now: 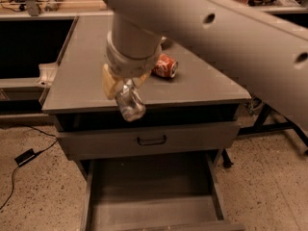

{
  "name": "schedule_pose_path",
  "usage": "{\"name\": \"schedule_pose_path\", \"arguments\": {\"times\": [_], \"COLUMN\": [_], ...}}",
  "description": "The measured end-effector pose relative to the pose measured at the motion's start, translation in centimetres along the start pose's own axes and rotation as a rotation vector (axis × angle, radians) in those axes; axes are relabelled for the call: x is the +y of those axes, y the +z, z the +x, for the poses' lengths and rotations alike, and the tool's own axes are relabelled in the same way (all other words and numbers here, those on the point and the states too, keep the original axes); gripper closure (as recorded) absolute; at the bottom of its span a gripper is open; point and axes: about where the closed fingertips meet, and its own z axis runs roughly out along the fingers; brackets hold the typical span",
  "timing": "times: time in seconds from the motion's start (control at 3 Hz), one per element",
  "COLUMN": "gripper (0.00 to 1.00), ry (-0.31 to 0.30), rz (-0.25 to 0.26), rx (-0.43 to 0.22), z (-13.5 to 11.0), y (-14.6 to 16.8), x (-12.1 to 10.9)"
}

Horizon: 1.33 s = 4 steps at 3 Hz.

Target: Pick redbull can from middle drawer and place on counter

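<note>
My gripper [126, 91] is shut on the redbull can [131, 102], a slim silver can held tilted, with its lower end toward me. It hangs just above the front edge of the counter [86, 76], left of centre. The middle drawer [154, 196] stands pulled open below, and its grey floor shows nothing in it. My arm [216, 28] sweeps in from the upper right and hides the back of the counter.
A red cola can [166, 65] lies on its side on the counter, just right of my gripper. The closed drawer front with a dark loop handle [152, 140] is above the open drawer. A black adapter and cable [25, 156] lie on the speckled floor at left.
</note>
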Motion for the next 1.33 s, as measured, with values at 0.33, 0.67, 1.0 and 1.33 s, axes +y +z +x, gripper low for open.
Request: {"name": "schedule_pose_path", "arguments": {"times": [0.33,0.67,1.0,1.33], "gripper": [1.00,1.00,1.00,1.00], "ry": [0.088,0.206,0.297,0.335], "rz": [0.065,0.117,0.115,0.086], "rx": [0.027,0.067,0.054,-0.035], "z": [5.5,10.8,13.8,15.5], "y": [0.3,1.2,3.3,7.8], "x": [0.4,1.0,1.5,1.7]}}
